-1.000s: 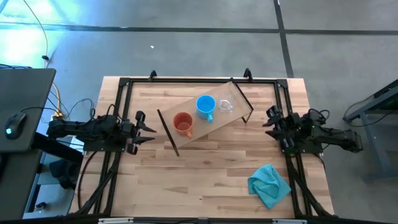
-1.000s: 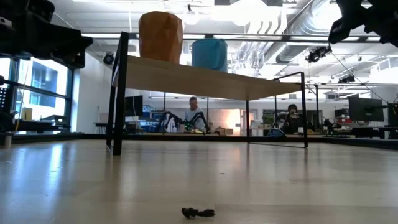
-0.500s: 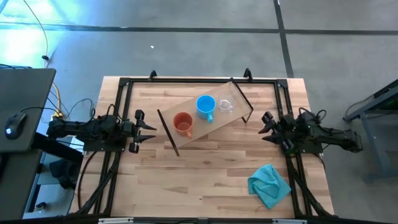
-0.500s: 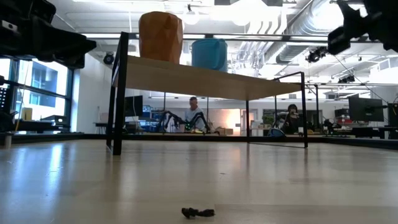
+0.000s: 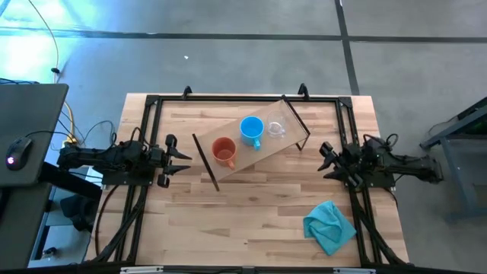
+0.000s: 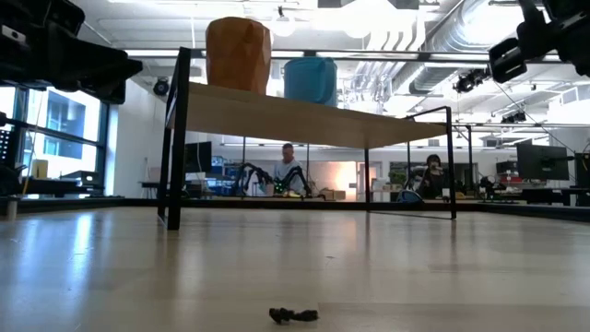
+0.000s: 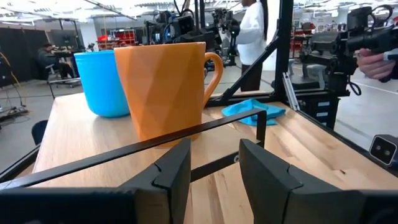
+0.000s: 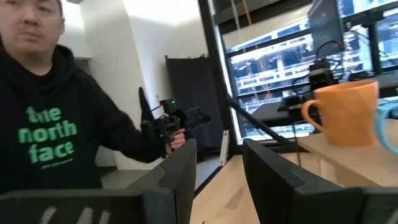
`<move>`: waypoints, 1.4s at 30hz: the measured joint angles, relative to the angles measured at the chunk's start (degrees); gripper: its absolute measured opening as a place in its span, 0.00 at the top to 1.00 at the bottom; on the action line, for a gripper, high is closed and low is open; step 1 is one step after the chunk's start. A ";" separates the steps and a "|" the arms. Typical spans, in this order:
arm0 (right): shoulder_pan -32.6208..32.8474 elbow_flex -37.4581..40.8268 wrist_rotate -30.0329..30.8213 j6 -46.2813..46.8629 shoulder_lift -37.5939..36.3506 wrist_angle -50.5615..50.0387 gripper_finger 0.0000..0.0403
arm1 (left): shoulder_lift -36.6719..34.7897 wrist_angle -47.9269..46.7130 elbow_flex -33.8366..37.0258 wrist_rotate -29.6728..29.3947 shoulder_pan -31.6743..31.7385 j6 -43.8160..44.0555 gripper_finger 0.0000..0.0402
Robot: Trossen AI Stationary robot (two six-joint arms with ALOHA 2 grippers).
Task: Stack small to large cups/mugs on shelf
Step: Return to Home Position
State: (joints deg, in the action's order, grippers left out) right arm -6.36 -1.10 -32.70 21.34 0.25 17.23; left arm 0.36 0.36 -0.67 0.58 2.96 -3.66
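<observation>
Clear cup (image 5: 275, 129), blue mug (image 5: 252, 129) and orange mug (image 5: 223, 151) stand in a row on the shelf (image 5: 251, 161). The right tool (image 5: 325, 160), spread and empty, has shifted slightly beside the shelf's end. The left tool (image 5: 185, 160), also spread, waits opposite. The cups are not yet stacked.

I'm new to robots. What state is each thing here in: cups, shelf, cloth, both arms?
shelf: standing on the table, angled to its edges.
orange mug: upright on the shelf, nearest the left arm.
blue mug: upright, mid-shelf.
clear cup: on the shelf, nearest the right arm.
teal cloth: crumpled on the table.
left gripper: fingers open, empty.
right gripper: fingers open, empty.
</observation>
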 joint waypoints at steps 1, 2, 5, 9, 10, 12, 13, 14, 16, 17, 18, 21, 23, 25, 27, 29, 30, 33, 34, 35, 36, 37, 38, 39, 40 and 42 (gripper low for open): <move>0.67 0.01 0.02 -0.62 0.00 -0.33 0.69 | 0.00 0.00 0.00 0.00 0.00 0.08 0.69; 1.26 0.02 0.09 -1.06 0.00 -0.65 0.69 | 0.00 0.00 0.00 0.00 0.00 0.19 0.69; 2.95 0.02 1.58 -2.53 0.00 -1.06 0.69 | 0.00 0.00 0.00 -0.05 0.00 0.52 0.69; 4.51 0.04 3.28 -4.27 0.02 -1.41 0.69 | 0.00 0.00 0.00 -0.15 0.02 0.55 0.69; 4.85 0.04 3.58 -4.25 0.02 -1.50 0.69 | 0.00 0.00 0.00 -0.15 0.01 0.56 0.69; 5.52 0.07 3.98 -3.81 0.02 -1.58 0.69 | -0.01 0.00 0.00 -0.15 0.00 0.59 0.69; 5.85 0.07 4.17 -3.76 0.02 -1.60 0.69 | 0.00 0.00 0.00 -0.17 0.01 0.59 0.69; 6.12 0.07 4.25 -3.80 0.02 -1.60 0.69 | 0.00 0.00 0.00 -0.17 0.00 0.60 0.69; 6.72 0.07 5.08 -3.79 0.02 -1.68 0.69 | 0.00 0.00 0.00 -0.17 0.00 0.63 0.69; 7.02 0.07 5.32 -3.64 0.02 -1.88 0.69 | 0.00 0.00 0.00 -0.17 0.00 0.65 0.69; 7.32 0.07 5.46 -3.44 0.02 -2.29 0.69 | 0.00 0.00 0.00 -0.17 0.00 0.65 0.69; 8.20 0.09 6.02 -4.27 0.02 -6.07 0.69 | 0.00 0.00 0.00 -0.17 0.00 0.65 0.69; 8.43 0.11 8.72 -6.06 0.02 -9.39 0.69 | 0.00 0.00 0.00 -0.17 0.01 0.73 0.69; 8.43 0.11 13.53 -8.10 0.04 -11.99 0.69 | 0.00 0.00 0.00 -0.17 0.00 0.74 0.69; 8.40 0.11 17.35 -10.46 0.04 -13.62 0.69 | 0.00 0.00 0.00 -0.17 0.00 0.74 0.69; 8.40 0.11 19.07 -12.81 0.04 -14.74 0.69 | 0.00 0.00 0.00 -0.20 0.00 0.74 0.69; 8.40 0.11 19.35 -13.90 0.04 -15.29 0.69 | 0.00 0.00 0.00 -0.20 0.00 0.74 0.69; 8.36 0.11 20.26 -17.27 0.04 -15.69 0.69 | 0.00 0.00 0.00 -0.20 0.00 0.76 0.69; 8.36 0.11 20.33 -18.70 0.04 -15.69 0.69 | 0.00 0.00 0.00 -0.20 0.01 0.77 0.69; 8.36 0.11 20.72 -20.03 0.04 -15.75 0.69 | 0.00 0.00 0.00 -0.20 0.02 0.79 0.69; 8.36 0.11 21.26 -21.30 0.04 -15.83 0.69 | 0.00 0.00 0.00 -0.20 0.00 0.79 0.69; 8.36 0.11 22.09 -22.45 0.04 -15.99 0.69 | 0.00 0.01 0.00 -0.20 0.00 0.80 0.69; 8.36 0.11 22.85 -23.28 0.04 -16.12 0.69 | 0.00 0.01 0.00 -0.20 0.01 0.87 0.69; 8.36 0.11 23.55 -24.16 0.04 -16.23 0.69 | 0.00 0.00 0.00 -0.20 0.00 0.89 0.69; 8.36 0.11 23.92 -24.99 0.04 -16.31 0.69 | 0.00 0.01 0.00 -0.20 0.00 0.89 0.69; 8.36 0.11 24.74 -25.77 0.04 -16.48 0.69 | 0.01 0.00 0.00 -0.20 0.02 0.89 0.69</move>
State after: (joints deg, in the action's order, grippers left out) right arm 2.00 -0.99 -7.95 -4.43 0.30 0.75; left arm 0.37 0.36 -0.67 0.38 2.98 -2.76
